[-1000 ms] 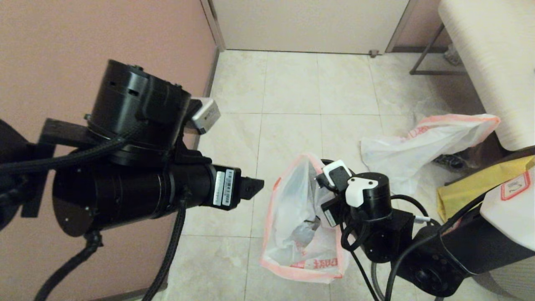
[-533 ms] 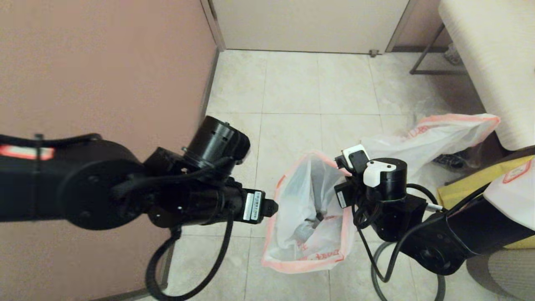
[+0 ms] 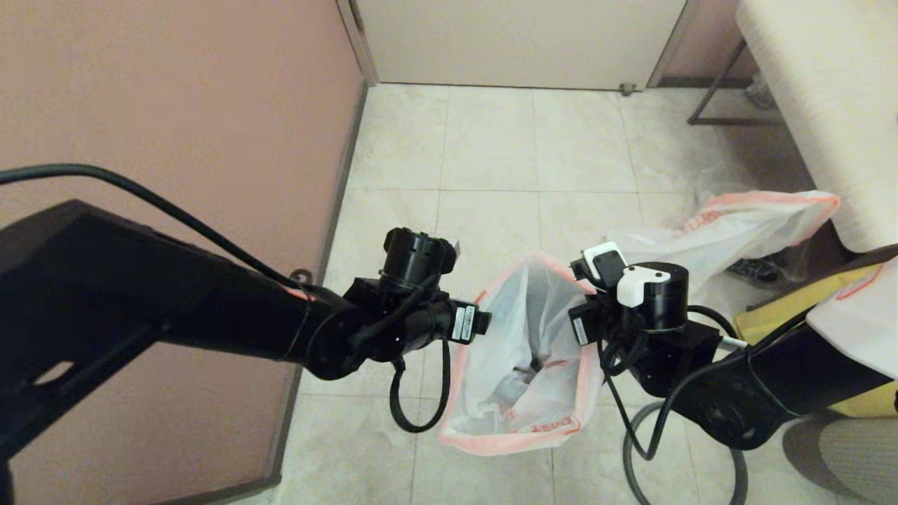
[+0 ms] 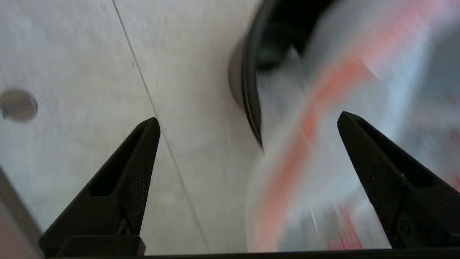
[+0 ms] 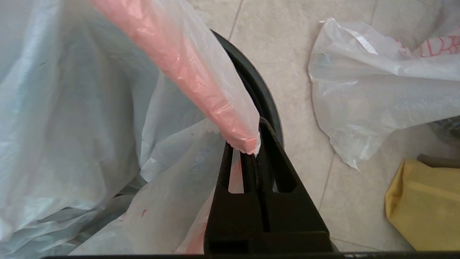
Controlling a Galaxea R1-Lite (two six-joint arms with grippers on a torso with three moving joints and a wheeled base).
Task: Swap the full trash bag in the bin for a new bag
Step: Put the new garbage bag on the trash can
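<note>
The new bag (image 3: 519, 365), translucent white with an orange-pink mouth band, stands open at the floor's middle with grey folds dimly showing inside. It sits in the bin (image 5: 264, 99), of which only a stretch of dark rim (image 4: 251, 97) shows. My right gripper (image 5: 248, 144) is shut on the bag's mouth band at its right side and holds it up. At the bag's left side my left gripper (image 4: 248, 120) is open, with the bag's band and the bin rim ahead between its fingers. The old trash bag (image 3: 722, 238) lies limp on the floor to the right.
A pink wall (image 3: 175, 105) runs close along the left arm. A yellow fabric bag (image 3: 793, 308) and a clear bag with dark things (image 3: 761, 270) lie at the right, under a white bench (image 3: 821, 105). Bare tiles (image 3: 491, 140) stretch behind the bin.
My left arm has swung down and forward until its open gripper is at the bag's left edge. The right gripper has shifted slightly right and back with the mouth band, widening the bag's opening.
</note>
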